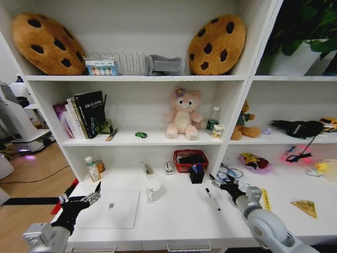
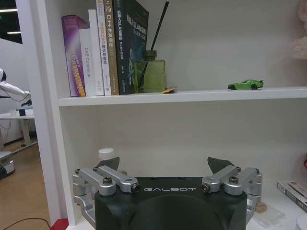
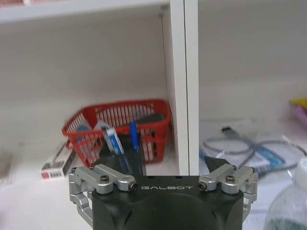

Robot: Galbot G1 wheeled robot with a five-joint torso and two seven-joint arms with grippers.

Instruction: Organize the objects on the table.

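The silver laptop (image 1: 110, 208) lies shut on the white table (image 1: 179, 213) at the front left. My left gripper (image 1: 83, 196) hovers open at its left edge, empty (image 2: 163, 166). A tiny green toy car (image 1: 141, 135) sits on the shelf above (image 2: 246, 85). A black pen (image 1: 212, 199) lies loose on the table, just left of my right gripper (image 1: 222, 182), which is open and empty (image 3: 158, 165). Blue pens stand in a black holder (image 1: 197, 173) in front of a red basket (image 3: 122, 120). A white mug stands right of the laptop.
A white-capped bottle (image 1: 93, 169) stands back left by the shelf wall. A small box (image 1: 168, 167) lies beside the basket. Cables (image 3: 249, 143) and a yellow wedge (image 1: 306, 207) lie to the right. Books (image 2: 96, 50) and a green diffuser (image 2: 149, 74) share the car's shelf.
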